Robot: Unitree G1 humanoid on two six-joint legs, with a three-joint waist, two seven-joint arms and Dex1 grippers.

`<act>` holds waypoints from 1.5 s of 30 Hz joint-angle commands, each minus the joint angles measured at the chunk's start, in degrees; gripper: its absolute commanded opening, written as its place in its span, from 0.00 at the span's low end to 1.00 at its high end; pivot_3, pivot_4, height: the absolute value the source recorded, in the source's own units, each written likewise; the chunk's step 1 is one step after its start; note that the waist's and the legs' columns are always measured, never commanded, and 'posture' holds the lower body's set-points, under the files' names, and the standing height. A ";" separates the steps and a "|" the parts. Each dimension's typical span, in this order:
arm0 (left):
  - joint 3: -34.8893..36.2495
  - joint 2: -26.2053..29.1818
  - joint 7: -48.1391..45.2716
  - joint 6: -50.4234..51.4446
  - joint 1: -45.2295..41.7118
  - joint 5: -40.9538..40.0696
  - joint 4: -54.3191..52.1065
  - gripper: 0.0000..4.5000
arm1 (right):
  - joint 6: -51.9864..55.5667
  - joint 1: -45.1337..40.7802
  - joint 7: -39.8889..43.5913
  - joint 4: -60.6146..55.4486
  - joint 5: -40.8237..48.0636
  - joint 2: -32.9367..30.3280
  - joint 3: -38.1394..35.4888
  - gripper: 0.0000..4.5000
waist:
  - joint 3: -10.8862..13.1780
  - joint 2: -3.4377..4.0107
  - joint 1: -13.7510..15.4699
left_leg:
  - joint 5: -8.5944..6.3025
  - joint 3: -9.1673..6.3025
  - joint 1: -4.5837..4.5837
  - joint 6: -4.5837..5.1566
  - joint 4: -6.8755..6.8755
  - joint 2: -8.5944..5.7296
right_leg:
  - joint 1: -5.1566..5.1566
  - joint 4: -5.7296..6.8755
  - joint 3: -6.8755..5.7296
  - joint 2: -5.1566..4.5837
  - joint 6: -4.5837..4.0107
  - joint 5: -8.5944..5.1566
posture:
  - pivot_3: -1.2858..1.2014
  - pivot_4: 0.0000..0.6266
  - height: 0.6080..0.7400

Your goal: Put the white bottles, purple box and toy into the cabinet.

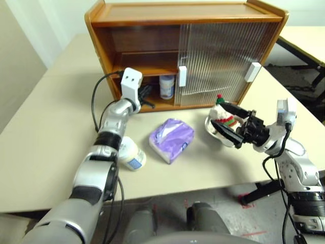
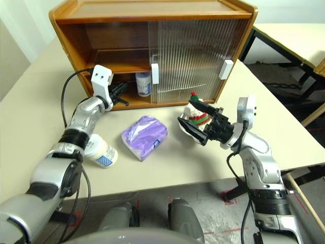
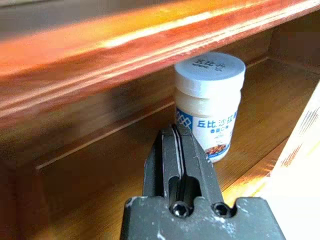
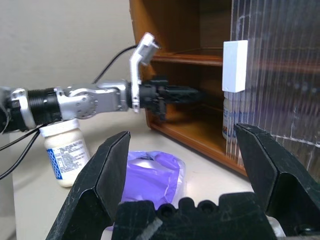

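The cabinet (image 1: 137, 20) stands at the back of the table with its left half open. One white bottle (image 1: 166, 86) stands upright on the lower shelf, just left of the sliding door; it is also in the left wrist view (image 3: 210, 105). My left gripper (image 1: 148, 96) is shut and empty at the shelf's mouth, a little short of that bottle. A second white bottle (image 1: 133, 156) stands on the table beside my left forearm. The purple box (image 1: 171, 140) lies mid-table. The toy (image 1: 224, 116) sits in a metal bowl. My right gripper (image 4: 182, 145) is open, with its fingers close to the toy.
The metal bowl (image 1: 209, 127) sits in front of the cabinet's closed right half. Ribbed sliding doors with white handles (image 1: 182, 76) cover that half. The table's front edge runs close below the purple box. Another table (image 1: 304, 40) stands at the back right.
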 commanded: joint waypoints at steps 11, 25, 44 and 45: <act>1.31 3.53 -4.93 9.05 16.58 -5.95 -22.80 0.01 | -0.86 -0.96 1.37 1.63 -0.22 0.62 0.36 1.00 | -0.15 0.24 1.38 | 0.01 0.00 0.06 0.02 0.01 0.01 | 0.02 0.03 0.01 0.01 -0.01 0.00 | 0.53 0.00 1.00; 2.19 4.23 -5.31 7.74 14.23 -6.54 -21.58 0.01 | -0.85 -1.18 1.37 1.54 -0.31 0.92 0.10 1.00 | -0.10 0.14 2.50 | 0.10 0.01 0.01 0.18 0.00 0.03 | -0.02 0.00 0.00 0.03 -0.03 0.01 | 0.53 0.00 1.00; 8.83 21.71 -38.73 6.33 35.23 -23.54 -33.92 0.64 | -0.50 -1.15 2.49 2.81 0.09 0.01 -0.59 1.00 | -0.09 0.14 2.31 | -0.03 0.05 0.05 -0.05 -0.02 0.21 | -0.08 0.04 -0.14 -0.07 -0.41 -0.24 | 0.54 0.00 1.00; 8.98 22.34 -39.97 6.23 36.10 -23.96 -33.93 0.73 | -0.51 -1.16 2.56 2.89 0.10 -0.07 -0.64 1.00 | -0.08 0.16 2.25 | -0.04 0.05 0.06 -0.06 -0.03 0.22 | -0.08 0.05 -0.14 -0.08 -0.43 -0.26 | 0.54 0.00 1.00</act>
